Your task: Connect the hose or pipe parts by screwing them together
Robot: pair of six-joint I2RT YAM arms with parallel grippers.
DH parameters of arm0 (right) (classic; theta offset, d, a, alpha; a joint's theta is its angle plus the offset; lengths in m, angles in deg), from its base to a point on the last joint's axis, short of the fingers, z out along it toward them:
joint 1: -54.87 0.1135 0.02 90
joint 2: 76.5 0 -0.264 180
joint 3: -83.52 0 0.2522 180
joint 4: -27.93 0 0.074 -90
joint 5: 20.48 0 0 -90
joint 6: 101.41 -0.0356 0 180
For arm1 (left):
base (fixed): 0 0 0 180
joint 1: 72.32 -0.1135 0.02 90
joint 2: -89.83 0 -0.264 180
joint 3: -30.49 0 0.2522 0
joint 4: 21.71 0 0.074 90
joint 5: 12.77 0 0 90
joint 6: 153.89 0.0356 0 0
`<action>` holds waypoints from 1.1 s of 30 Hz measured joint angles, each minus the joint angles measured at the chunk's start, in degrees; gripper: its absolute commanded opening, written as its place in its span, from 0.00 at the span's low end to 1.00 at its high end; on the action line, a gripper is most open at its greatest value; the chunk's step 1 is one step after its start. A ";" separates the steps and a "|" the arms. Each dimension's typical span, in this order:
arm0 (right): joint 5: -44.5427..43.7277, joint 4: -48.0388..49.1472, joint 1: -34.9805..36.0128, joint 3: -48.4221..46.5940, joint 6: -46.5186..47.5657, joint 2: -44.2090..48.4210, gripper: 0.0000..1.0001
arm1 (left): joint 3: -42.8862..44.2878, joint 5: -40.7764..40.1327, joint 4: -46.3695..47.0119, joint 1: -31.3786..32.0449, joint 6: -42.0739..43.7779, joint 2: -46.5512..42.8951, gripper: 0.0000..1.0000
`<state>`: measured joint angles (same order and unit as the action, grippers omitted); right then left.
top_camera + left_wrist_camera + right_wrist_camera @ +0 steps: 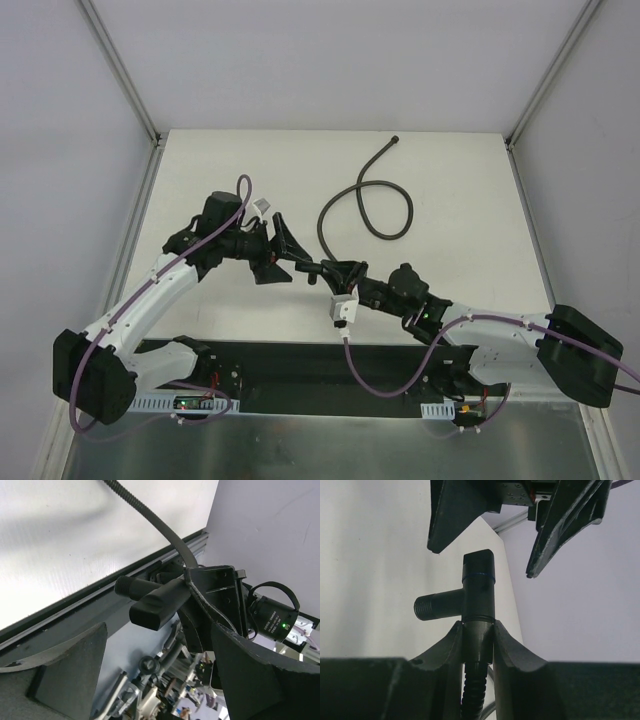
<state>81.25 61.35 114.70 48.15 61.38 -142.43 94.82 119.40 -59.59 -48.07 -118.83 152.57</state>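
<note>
The white desk [470, 270] carries one dark-grey flexible hose [409, 212], lying in a loose loop just past centre toward 1 o'clock, its knobbed free end reaching toward 12 o'clock near the far edge and its other stretch lifting off the surface at centre.

Matt blk plastic T-fitting [478, 595] w/ threaded stub, ribbed dk-grey hose [474, 692], smooth white tabletop [450, 270]

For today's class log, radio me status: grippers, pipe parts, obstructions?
Left gripper open, at T-fitting. Right gripper shut on T-fitting, hose entering its base. Nothing in the way.
</note>
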 measured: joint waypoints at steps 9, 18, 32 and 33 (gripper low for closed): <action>-3.06 -1.07 2.54 0.00 6.10 0.00 0.01 | -2.51 2.93 4.85 -0.26 -6.03 2.86 0.76; -5.33 -1.38 4.96 0.00 10.08 -0.02 0.01 | -3.74 5.27 8.92 -0.37 -9.16 5.95 0.55; -8.04 -1.18 5.33 -0.70 10.29 -1.11 0.01 | -5.86 5.57 13.11 -1.49 -10.88 6.05 0.00; -8.09 -1.29 5.33 -0.81 9.88 -1.22 0.01 | -5.86 5.44 13.20 -1.49 -10.36 6.05 0.00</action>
<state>73.16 60.06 120.04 47.34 71.26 -143.65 88.96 124.85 -46.39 -49.56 -129.19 158.62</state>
